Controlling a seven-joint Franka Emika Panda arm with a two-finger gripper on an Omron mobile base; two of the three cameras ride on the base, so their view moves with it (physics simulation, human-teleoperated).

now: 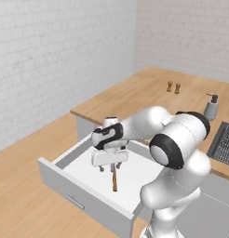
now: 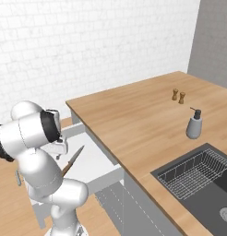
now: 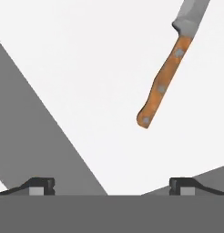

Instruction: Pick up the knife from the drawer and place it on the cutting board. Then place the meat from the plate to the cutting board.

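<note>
Early stage: I'm hovering my gripper (image 1: 110, 165) over the open drawer (image 1: 84, 160), jaws standing fully apart w/ nothing between them; no pickup yet, board and meat steps both left. The knife (image 3: 166, 75) is lying flat on the smooth white drawer floor: riveted light-brown wood handle, slim silver blade.

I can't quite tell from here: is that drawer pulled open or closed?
Open. The drawer juts out from under the counter, its white inside exposed, with the knife lying flat on its floor.
</note>
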